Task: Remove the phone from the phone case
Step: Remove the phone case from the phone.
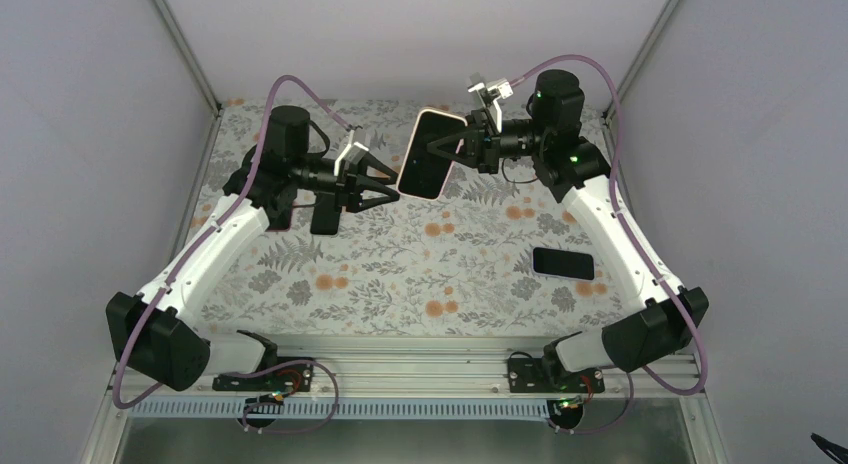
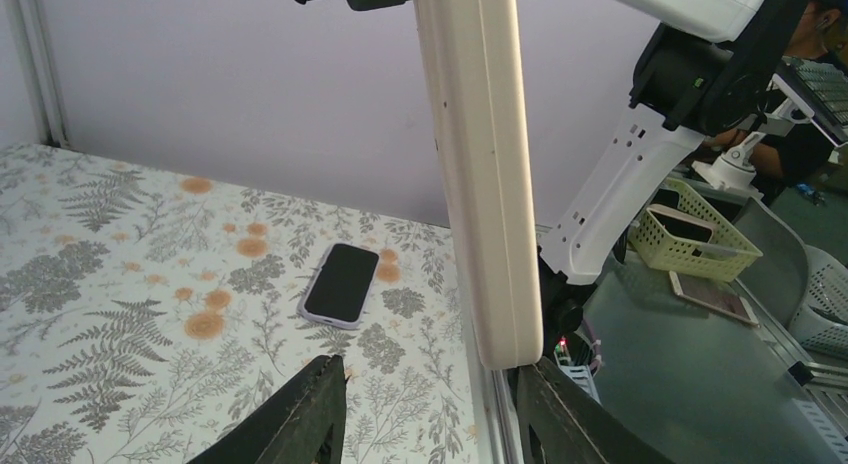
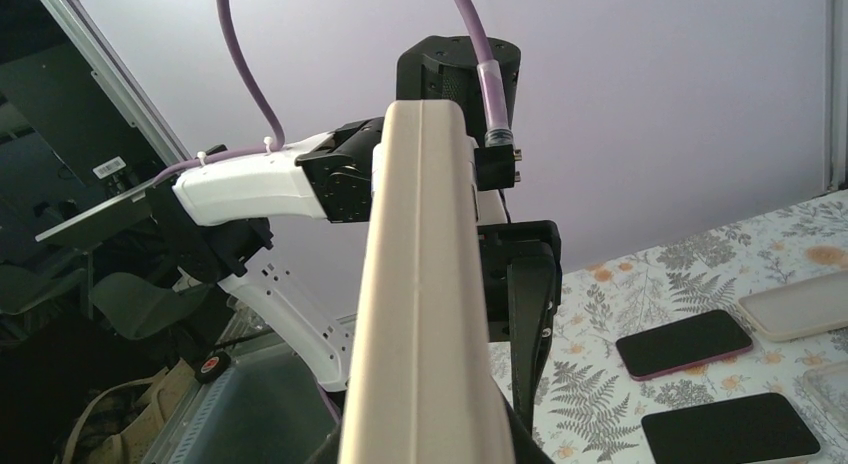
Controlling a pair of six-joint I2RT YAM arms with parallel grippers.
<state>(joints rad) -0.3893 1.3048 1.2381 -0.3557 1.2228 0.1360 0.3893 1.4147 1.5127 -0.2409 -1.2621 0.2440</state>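
**Cased phone held aloft**

The right end effector [image 1: 462, 144] pinches the black-screened phone in its cream case [image 1: 432, 154] upright above the floral-patterned counter [image 1: 400, 284]. The left end effector [image 1: 394, 181] is spread at the phone's end; whether it touches is unclear. The right fingers are hidden in their wrist view.

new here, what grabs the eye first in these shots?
A cream-cased phone is held up in mid-air at back centre, clamped by the right pincer. The left pincer stands open at its left edge, not gripping. A second phone lies flat on the floral table beside the right arm.
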